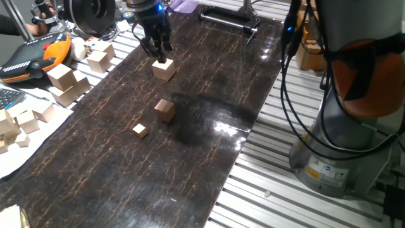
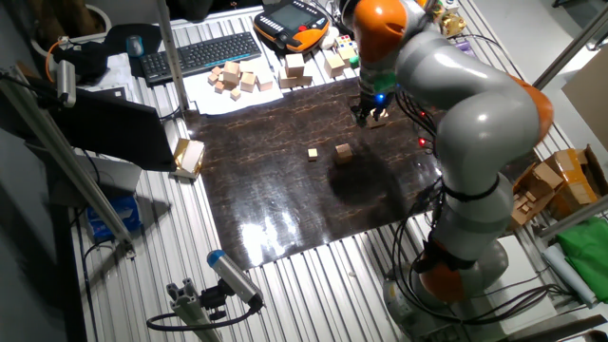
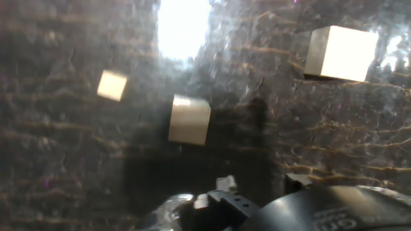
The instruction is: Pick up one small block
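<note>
In one fixed view the pincer point(image 1: 159, 52) hangs in the upper middle of the frame, in front of the larger pale cube point(image 1: 164, 69), its fingertips well above that cube's top; whether its fingers stand apart or together cannot be told. The small block point(image 1: 164, 109) sits free on the dark desk point(image 1: 209, 158) near the frame's centre, well apart from the pincer, with bare dark surface on its right and lower sides reaching to the desk's right edge. The tiny pale cube point(image 1: 140, 130) lies near it to the lower left, not touching. A pile of spare blocks point(image 1: 66, 82) crowds the left edge of the desk. In the hand view the small block point(image 3: 189, 120) shows at centre, the tiny cube point(image 3: 112, 86) upper left, the large cube point(image 3: 340, 53) upper right.
</note>
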`<state>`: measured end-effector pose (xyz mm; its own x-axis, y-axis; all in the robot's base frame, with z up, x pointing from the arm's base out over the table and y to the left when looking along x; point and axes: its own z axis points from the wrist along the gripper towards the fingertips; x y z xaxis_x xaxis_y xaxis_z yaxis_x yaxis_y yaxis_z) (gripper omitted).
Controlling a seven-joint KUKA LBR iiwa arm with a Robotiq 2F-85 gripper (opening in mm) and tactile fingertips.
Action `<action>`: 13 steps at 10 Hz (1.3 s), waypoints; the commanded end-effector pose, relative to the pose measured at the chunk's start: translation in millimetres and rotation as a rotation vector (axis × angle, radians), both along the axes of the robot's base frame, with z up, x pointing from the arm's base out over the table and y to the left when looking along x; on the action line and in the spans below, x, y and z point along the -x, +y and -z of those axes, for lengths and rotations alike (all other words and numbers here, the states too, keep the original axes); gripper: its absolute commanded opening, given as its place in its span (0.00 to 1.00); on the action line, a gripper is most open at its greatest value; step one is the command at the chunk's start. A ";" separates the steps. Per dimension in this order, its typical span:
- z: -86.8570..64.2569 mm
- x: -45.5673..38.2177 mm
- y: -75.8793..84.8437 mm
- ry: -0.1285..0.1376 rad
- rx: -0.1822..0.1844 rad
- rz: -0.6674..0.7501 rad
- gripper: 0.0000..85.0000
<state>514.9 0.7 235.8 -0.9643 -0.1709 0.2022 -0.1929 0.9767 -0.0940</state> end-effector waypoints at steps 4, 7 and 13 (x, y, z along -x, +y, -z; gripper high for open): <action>0.0 0.1 0.0 0.065 0.013 0.004 0.01; 0.0 0.0 0.0 0.071 0.009 -0.014 0.01; 0.0 0.2 0.1 0.068 0.009 -0.013 0.01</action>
<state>514.8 0.8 235.8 -0.9462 -0.1805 0.2685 -0.2111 0.9734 -0.0896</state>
